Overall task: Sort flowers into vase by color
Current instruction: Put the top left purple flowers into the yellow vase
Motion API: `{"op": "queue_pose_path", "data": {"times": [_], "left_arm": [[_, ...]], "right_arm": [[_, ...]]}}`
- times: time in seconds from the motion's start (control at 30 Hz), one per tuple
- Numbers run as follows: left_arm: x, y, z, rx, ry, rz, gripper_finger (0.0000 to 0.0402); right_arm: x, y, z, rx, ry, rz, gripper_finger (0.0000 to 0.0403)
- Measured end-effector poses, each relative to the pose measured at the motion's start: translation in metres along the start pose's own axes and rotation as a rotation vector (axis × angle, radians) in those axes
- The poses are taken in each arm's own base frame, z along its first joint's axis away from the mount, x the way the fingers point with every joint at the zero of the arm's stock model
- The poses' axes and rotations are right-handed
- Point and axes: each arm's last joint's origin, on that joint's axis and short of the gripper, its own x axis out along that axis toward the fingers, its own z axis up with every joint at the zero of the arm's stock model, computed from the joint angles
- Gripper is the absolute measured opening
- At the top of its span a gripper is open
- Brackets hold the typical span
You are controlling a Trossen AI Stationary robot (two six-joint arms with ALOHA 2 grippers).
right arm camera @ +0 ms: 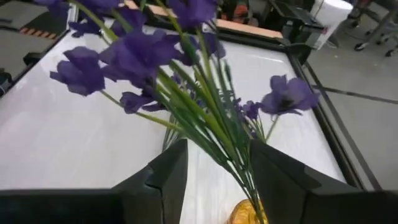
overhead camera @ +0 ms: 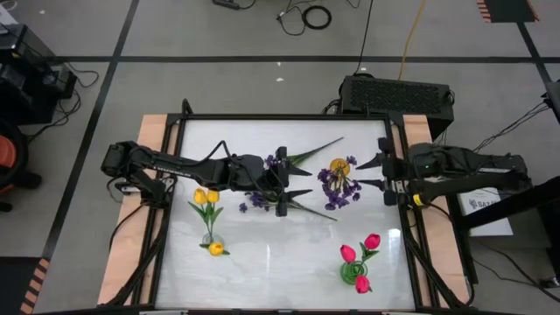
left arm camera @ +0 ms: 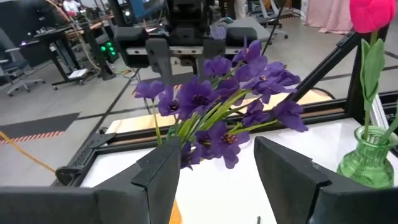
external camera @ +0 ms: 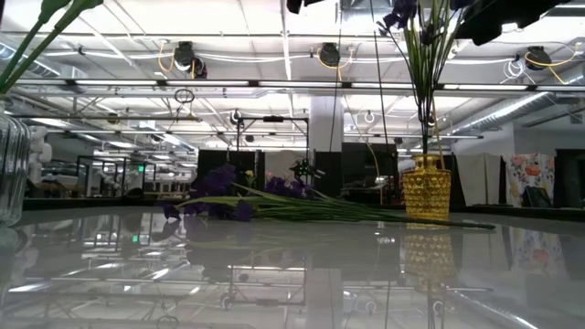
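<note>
A yellow vase (overhead camera: 339, 166) (external camera: 428, 187) stands right of the table's middle and holds a purple sprig (overhead camera: 339, 185) (left arm camera: 217, 99) (right arm camera: 155, 56). My left gripper (overhead camera: 302, 183) (left arm camera: 214, 168) is open, just left of that sprig and above the stems of two more purple sprigs (overhead camera: 261, 198) (external camera: 228, 196) that lie flat on the table. My right gripper (overhead camera: 372, 173) (right arm camera: 217, 168) is open, right of the vase, with the sprig's stems in front of its gap. Yellow tulips (overhead camera: 206, 198) stand in a clear vase (overhead camera: 214, 248). Pink tulips (overhead camera: 371, 241) stand in a green vase (overhead camera: 352, 273) (left arm camera: 367, 162).
The two grippers face each other across the yellow vase. The clear vase (external camera: 9, 174) is at the near left and the green vase at the near right. A black frame (overhead camera: 262, 117) borders the white table top. There is bare table at the far left and in the near middle.
</note>
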Motion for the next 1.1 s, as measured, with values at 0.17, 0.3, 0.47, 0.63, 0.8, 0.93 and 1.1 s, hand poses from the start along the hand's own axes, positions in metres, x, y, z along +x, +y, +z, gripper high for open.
{"op": "queue_pose_path", "data": {"times": [0.17,0.3,0.47,0.63,0.8,0.93,1.1], "left_arm": [[0.0,0.0,0.0,0.0,0.003,0.016,0.0209],[0.0,0.0,0.0,0.0,0.003,0.016,0.0209],[0.0,0.0,0.0,0.0,0.003,0.016,0.0209],[0.0,0.0,0.0,0.0,0.003,0.016,0.0209],[0.0,0.0,0.0,0.0,0.004,0.016,0.0209],[0.0,0.0,0.0,0.001,0.005,0.016,0.0209],[0.0,0.0,-0.001,0.001,0.009,0.015,0.0209]], "right_arm": [[0.012,0.001,0.002,-0.015,0.026,0.009,0.0118],[0.017,0.002,0.004,-0.022,0.03,0.009,0.0054],[0.019,0.002,0.003,-0.024,0.04,-0.001,0.0008],[0.015,0.0,0.001,-0.023,0.049,-0.047,0.0002],[0.006,-0.002,0.001,-0.006,0.02,-0.082,0.0001],[0.001,-0.002,-0.001,0.01,0.017,-0.095,0.0008],[0.001,0.0,-0.003,0.034,0.031,-0.045,0.0061]]}}
